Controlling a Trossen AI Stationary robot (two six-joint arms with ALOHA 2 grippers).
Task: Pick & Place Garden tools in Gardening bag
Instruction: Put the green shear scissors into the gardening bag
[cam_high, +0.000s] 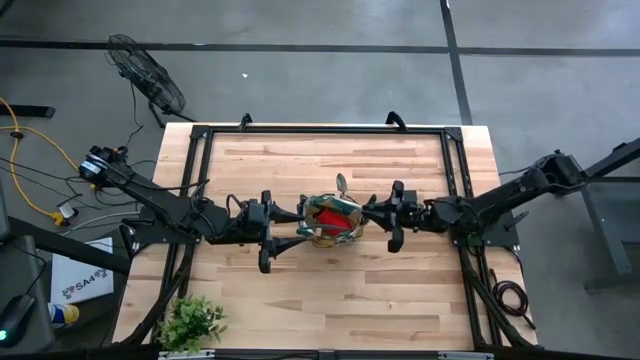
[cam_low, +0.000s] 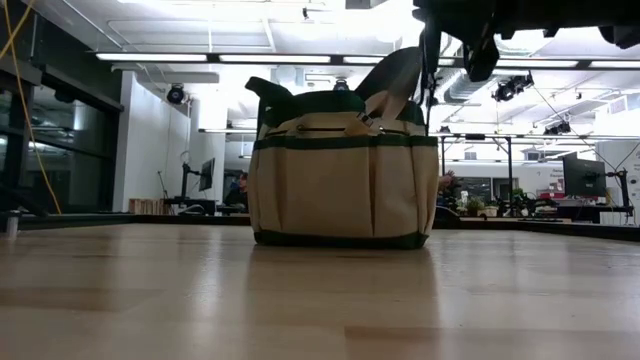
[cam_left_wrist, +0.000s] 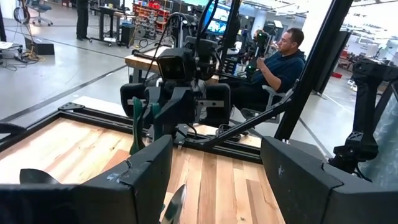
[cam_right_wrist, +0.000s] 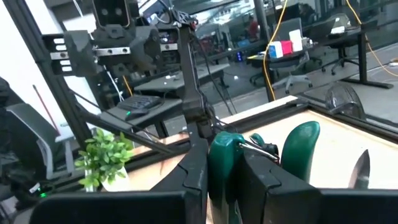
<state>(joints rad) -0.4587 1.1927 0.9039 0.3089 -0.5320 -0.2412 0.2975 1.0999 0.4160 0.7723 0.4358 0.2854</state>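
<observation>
My right tool (cam_right_wrist: 224, 180) clamps green-handled pruning shears (cam_right_wrist: 227, 155) over beige canvas gardening bag (cam_high: 333, 222); left tool (cam_left_wrist: 214, 180) open, empty; table bare of tools

The gardening bag (cam_high: 333, 222) stands at the middle of the table (cam_high: 400, 290), with tools inside it. The left gripper (cam_high: 296, 222) is just to its left and the right gripper (cam_high: 372, 212) just to its right. A potted plant (cam_high: 190, 322) sits at the table's front left corner.
</observation>
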